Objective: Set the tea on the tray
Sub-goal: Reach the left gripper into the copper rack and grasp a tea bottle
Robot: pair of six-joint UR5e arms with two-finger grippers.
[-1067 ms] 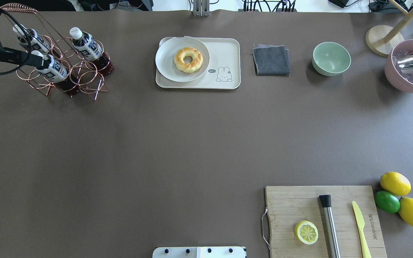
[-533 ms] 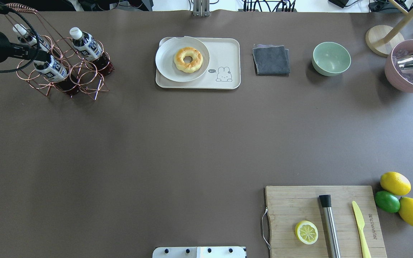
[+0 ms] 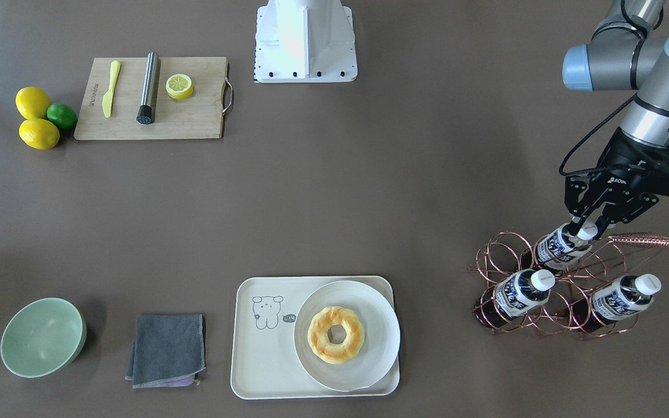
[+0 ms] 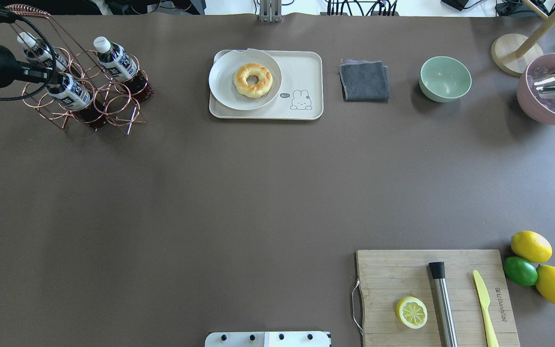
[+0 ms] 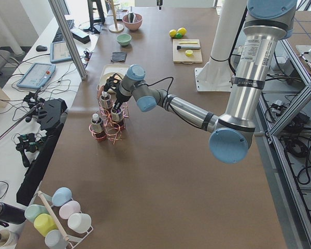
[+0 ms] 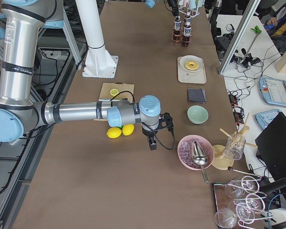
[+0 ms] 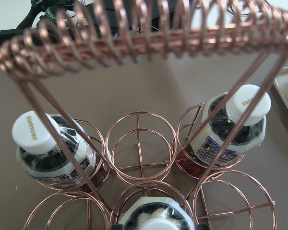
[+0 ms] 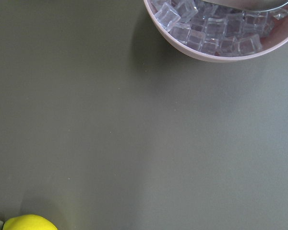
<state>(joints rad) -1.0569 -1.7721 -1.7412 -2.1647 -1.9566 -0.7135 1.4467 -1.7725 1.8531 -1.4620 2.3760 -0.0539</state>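
Nearest, the left gripper (image 3: 585, 227) over a copper wire rack (image 3: 549, 316), jaws parted either side of the white cap of the tea (image 3: 555, 249), not clamped. Standing in a rack ring, long axis near upright, cap up. "SUNTORY" on neighbouring caps (image 7: 34, 132). Farther off, the tray (image 3: 265, 360), "hi~" by its bear (image 3: 266, 310). Right gripper (image 6: 151, 143) beside an ice bowl (image 8: 216, 56); jaws wide open.

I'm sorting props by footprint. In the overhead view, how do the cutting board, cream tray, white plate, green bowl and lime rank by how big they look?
1. cutting board, even with its near edge cut off by the frame
2. cream tray
3. white plate
4. green bowl
5. lime
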